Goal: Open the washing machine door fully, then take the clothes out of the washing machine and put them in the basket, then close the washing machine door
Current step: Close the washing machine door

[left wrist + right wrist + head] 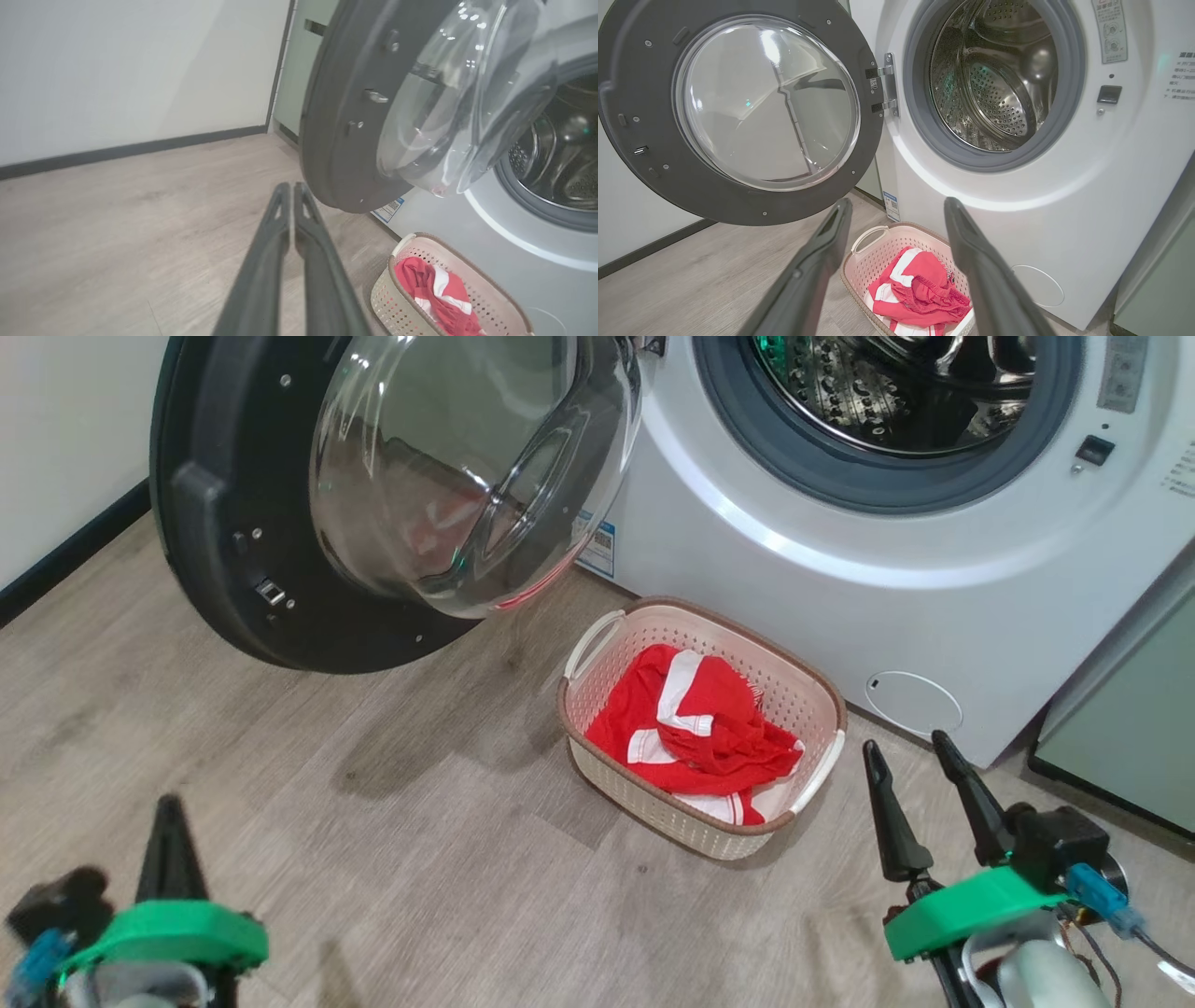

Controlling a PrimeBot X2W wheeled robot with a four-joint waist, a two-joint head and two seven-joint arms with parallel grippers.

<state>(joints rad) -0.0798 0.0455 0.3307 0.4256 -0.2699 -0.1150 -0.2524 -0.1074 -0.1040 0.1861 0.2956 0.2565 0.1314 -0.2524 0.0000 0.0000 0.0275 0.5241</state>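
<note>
1. The washing machine door [233, 523] hung swung wide to the left of the washing machine [747, 532], its black rim and bulging glass bowl facing the room.
2. The steel drum [994, 84] lay open to view behind the grey gasket [1064, 116], and no red fabric showed in the part that could be seen.
3. The clothes [695, 723], red with white stripes, sat bundled inside the basket [611, 663].
4. The basket stood on the wood-look floor [373, 859] just in front of the washer, below the drum opening and near the round service flap [913, 703].
5. The left gripper [170, 803] hovered low over bare floor at the lower left, its two dark fingers pressed together on nothing, well apart from the door and the basket.
6. The right gripper [907, 744] hung just right of the basket with its fingers spread wide and empty, tips pointing toward the washer's front.
7. A pale green cabinet [1130, 728] stood beside the washer on the right.
</note>
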